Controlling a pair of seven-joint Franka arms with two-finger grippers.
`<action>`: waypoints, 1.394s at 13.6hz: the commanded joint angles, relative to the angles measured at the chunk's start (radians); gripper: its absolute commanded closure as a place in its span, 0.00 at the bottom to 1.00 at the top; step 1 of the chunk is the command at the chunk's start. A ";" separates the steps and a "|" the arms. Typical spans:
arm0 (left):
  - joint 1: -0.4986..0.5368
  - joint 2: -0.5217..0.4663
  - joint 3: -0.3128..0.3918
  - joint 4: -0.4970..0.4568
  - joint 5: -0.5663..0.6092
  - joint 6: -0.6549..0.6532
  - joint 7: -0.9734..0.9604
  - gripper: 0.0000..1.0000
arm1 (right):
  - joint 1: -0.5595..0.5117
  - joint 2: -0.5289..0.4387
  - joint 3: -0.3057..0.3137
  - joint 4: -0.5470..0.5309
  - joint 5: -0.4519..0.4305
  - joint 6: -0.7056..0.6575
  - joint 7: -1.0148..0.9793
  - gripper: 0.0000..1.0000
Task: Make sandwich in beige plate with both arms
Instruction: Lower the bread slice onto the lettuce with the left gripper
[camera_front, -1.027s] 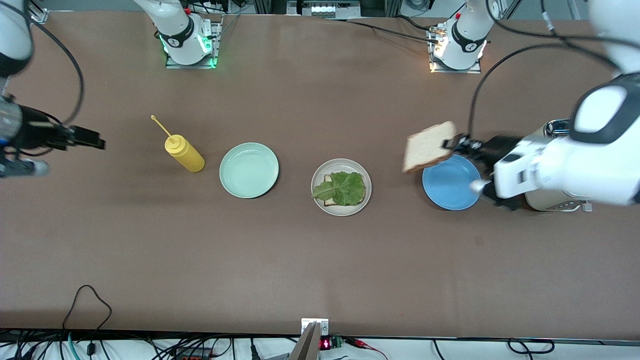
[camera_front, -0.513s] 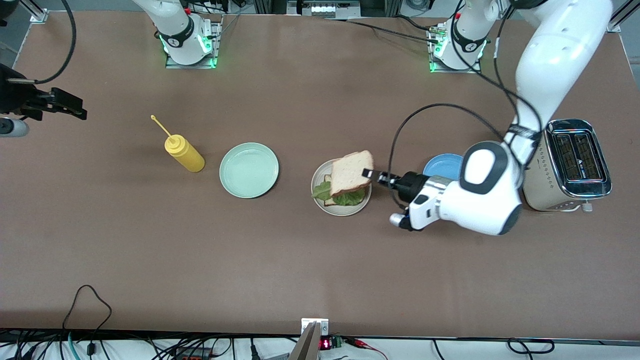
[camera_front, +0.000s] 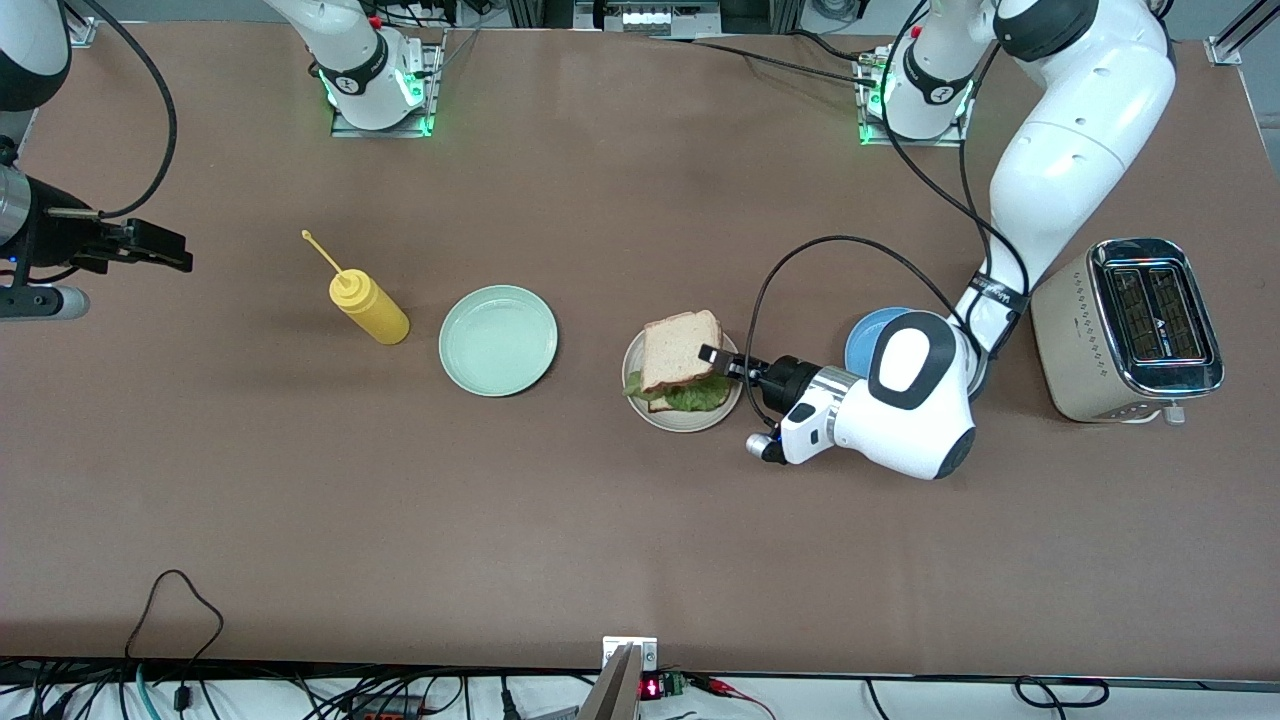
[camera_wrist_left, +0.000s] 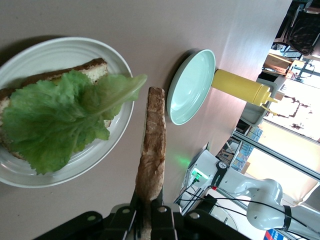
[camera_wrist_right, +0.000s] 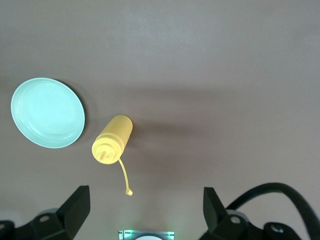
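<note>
- Nearest the front camera, we see the round off-white beige plate (camera_front: 683, 415) holding a bottom bread slice (camera_wrist_left: 95, 70) with a ruffled green lettuce leaf (camera_wrist_left: 55, 120) spread over it.
- Over that plate, we see the left gripper (camera_front: 716, 359) with its fingers closed on the edge of the squarish tan top bread slice (camera_front: 679, 348); in the left wrist view the slice (camera_wrist_left: 151, 145) shows edge-on and above the leaf, apart from it.
- Just beside the beige plate, toward the left arm's end of the table, we find a round blue plate (camera_front: 866, 335), mostly covered by the left arm.
- Toward the right arm's end sits a round pale mint-green plate (camera_front: 497, 340), and beside it a yellow plastic squeeze bottle (camera_front: 368, 306) with its cap strap (camera_front: 322, 249) pointing away from the front camera.
- At the left arm's end of the table we see a cream and chrome two-slot toaster (camera_front: 1128, 328).
- The right gripper (camera_front: 150, 243) hangs high over the table at the right arm's end, waiting; its fingers (camera_wrist_right: 75, 206) stand wide apart and hold nothing.
</note>
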 joint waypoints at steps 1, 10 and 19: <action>0.002 0.020 -0.002 -0.010 -0.029 0.022 0.029 1.00 | 0.006 -0.010 -0.004 0.013 0.006 -0.004 0.002 0.00; 0.006 0.089 0.007 -0.007 -0.035 0.088 0.090 0.99 | -0.011 -0.128 -0.010 -0.162 0.001 0.126 -0.015 0.00; 0.002 0.128 0.064 -0.001 -0.028 0.092 0.146 0.43 | -0.028 -0.128 -0.011 -0.163 -0.011 0.133 -0.081 0.00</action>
